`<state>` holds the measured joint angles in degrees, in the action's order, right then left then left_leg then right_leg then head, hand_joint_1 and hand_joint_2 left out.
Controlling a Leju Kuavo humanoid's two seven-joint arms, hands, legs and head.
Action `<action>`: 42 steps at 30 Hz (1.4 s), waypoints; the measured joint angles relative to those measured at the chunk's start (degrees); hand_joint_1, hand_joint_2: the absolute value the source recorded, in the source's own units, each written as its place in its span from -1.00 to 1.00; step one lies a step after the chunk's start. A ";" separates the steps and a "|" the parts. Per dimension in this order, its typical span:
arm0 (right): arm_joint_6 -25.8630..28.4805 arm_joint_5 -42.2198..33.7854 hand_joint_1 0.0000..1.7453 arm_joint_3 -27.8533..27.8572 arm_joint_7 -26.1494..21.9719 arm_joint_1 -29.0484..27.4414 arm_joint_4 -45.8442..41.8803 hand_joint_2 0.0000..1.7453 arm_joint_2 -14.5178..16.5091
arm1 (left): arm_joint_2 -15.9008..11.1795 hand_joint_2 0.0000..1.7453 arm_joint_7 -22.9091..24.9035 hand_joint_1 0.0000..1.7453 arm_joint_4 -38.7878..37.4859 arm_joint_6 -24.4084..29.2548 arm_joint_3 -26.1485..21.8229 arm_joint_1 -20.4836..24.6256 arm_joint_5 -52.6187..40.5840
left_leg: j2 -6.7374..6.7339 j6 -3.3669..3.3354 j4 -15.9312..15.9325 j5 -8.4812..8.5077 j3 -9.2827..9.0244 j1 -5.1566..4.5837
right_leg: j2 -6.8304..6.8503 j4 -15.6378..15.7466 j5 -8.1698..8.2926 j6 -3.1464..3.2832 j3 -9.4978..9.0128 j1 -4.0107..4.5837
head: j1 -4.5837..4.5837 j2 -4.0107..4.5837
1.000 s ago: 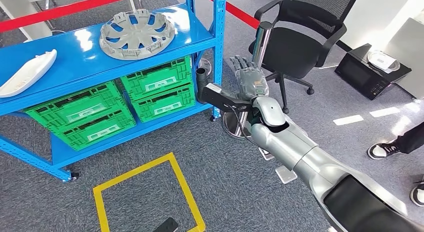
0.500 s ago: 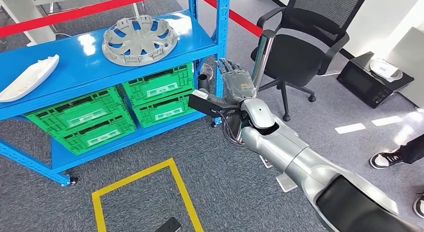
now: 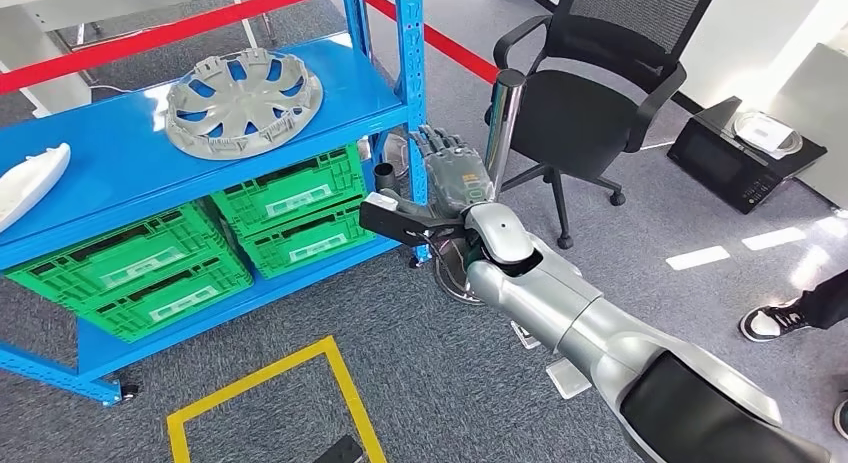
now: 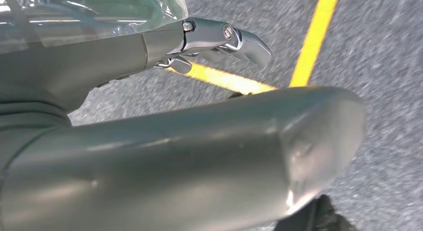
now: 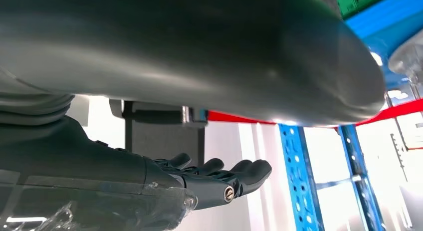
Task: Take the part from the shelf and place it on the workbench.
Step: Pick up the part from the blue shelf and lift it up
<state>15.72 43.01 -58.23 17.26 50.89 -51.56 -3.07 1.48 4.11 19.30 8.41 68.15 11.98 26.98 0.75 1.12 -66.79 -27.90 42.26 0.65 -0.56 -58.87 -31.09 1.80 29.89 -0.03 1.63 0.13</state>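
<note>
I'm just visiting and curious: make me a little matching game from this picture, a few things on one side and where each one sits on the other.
Things:
1. wheel cover
2. green crates
3. microwave
4. right hand

Places:
A. on the floor by the wall
B. beside the blue shelf post
C. on the top blue shelf
D. on the lower shelf

Pairs: 1-C, 2-D, 3-A, 4-B

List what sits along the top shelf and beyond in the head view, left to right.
White part → hubcap → blue post → right hand → office chair → microwave → a person's shoe.
</note>
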 joint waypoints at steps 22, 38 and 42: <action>-0.89 -1.45 -1.00 -0.88 -1.10 -0.66 -0.64 1.00 1.10 | 0.19 -1.00 0.22 -1.00 0.31 -0.25 -0.96 0.12 -0.33 | 0.30 -0.78 7.37 -2.02 -8.76 -0.53 | -0.09 -1.31 7.23 -1.21 9.95 0.17 | 0.27 0.00; 0.66 -4.21 -1.00 -0.61 -3.62 -1.19 -0.96 -0.50 0.34 | 0.07 -1.00 -0.77 -1.00 0.31 -0.73 -2.03 0.12 -0.75 | 0.19 -0.34 8.74 -2.31 -9.73 -0.65 | -0.06 -0.97 6.86 -0.72 9.51 0.08 | 0.27 0.00; 0.91 -4.24 -1.00 -0.28 -3.58 -1.41 -1.62 1.00 -0.13 | 0.07 -1.00 -1.14 -1.00 0.38 -0.72 -2.27 0.15 -0.75 | -0.10 -1.53 11.55 -0.85 -11.62 -0.22 | 0.00 -2.36 5.93 -1.62 9.87 -0.02 | 0.29 0.00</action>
<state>16.63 38.77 -58.51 13.67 49.48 -53.18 -3.20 1.55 2.97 19.68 7.69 65.88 12.13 26.22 0.65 -0.41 -55.24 -28.75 30.64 0.43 -0.56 -61.23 -25.16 0.18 39.76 -0.05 1.92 0.13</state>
